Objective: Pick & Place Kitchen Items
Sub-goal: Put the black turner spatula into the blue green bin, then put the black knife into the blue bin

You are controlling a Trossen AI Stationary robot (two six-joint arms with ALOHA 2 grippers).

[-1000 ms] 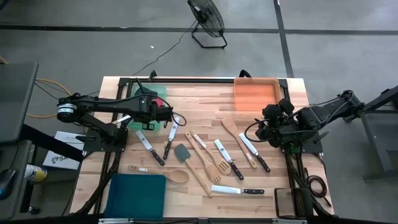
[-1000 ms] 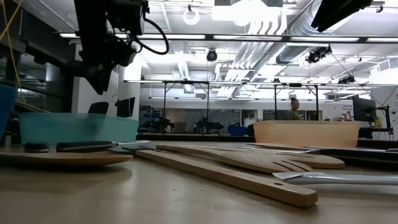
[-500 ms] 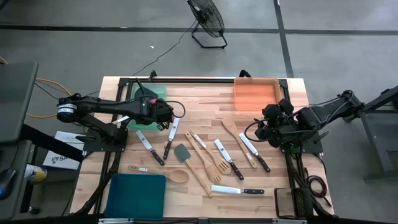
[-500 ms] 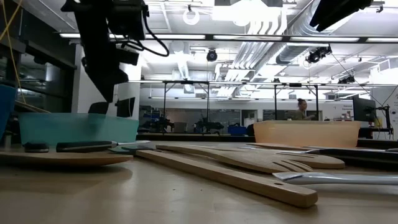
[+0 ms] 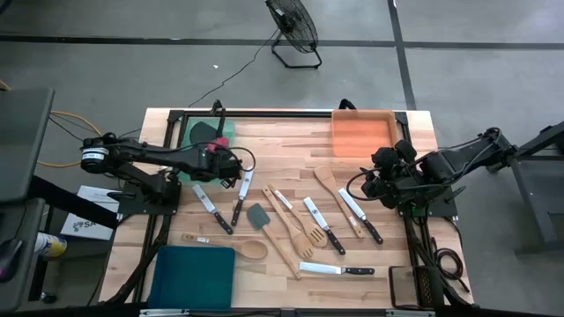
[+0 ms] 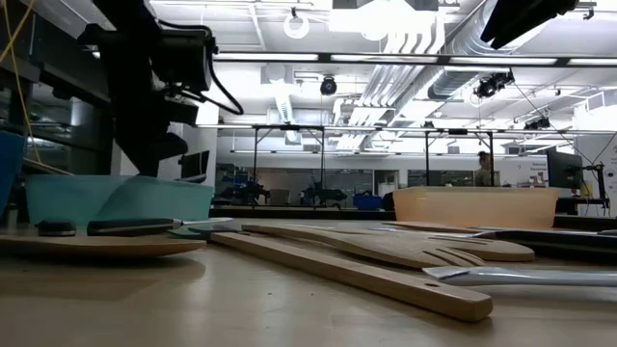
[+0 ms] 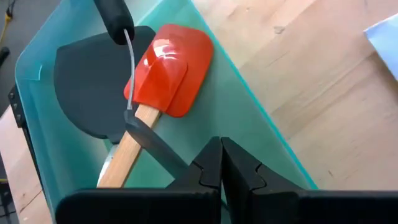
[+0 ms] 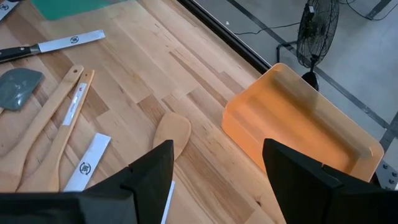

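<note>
The left jaws (image 7: 221, 163) are closed with nothing between them, their tips pressed together just above the near wall of the green tray (image 7: 249, 124); the right jaws (image 8: 217, 165) stand wide apart and empty at the right edge of the tabletop (image 5: 282, 141), where that arm waits. Nearest the front edge in the high view lie the teal tray (image 5: 194, 275) at the left corner, a wooden spoon (image 5: 231, 245) just beyond it, and a black-handled knife (image 5: 339, 269) to the right. Farther in, across the middle of the tabletop, a grey spatula (image 5: 258, 216), a long wooden spatula (image 5: 284, 231), two slotted wooden turners (image 5: 308, 238) and several more knives (image 5: 324, 227) lie spread out, most apart, the wooden ones close together; two knives (image 5: 211, 208) sit just below the left arm. Farther still, the long wooden spatula's head lies near the orange tray (image 8: 298, 130), which sits at the far right corner. At the far left, the green tray holds a red-headed spatula (image 7: 169, 68) with a wooden handle, lying across a black spatula head (image 7: 87, 81), and a black handle (image 7: 115, 18) on a thin wire reaches over both. Beyond the tabletop a fan (image 5: 293, 28) stands on the floor.
</note>
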